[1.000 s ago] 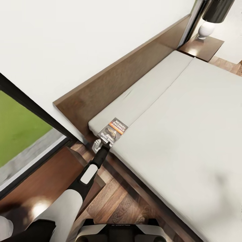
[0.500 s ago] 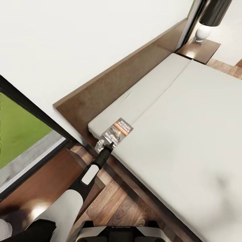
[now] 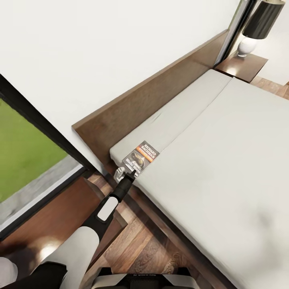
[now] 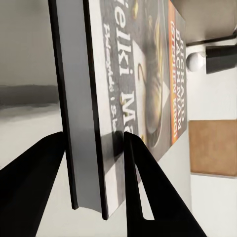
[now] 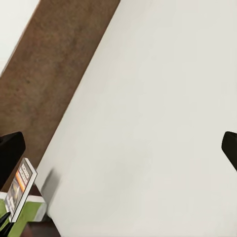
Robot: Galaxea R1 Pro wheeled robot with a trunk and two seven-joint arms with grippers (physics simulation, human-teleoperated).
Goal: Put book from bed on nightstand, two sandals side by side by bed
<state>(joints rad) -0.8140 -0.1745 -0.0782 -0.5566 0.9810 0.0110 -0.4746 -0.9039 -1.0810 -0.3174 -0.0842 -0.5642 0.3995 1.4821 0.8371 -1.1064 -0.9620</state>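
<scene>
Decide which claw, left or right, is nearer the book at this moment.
Left. The left claw has its fingers on either side of the book at the bed corner. The right claw views the book from farther off.

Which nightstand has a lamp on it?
The far nightstand, past the bed's other side, carries a black-shaded lamp. The near nightstand, by the left arm, shows a lamp too.
</scene>
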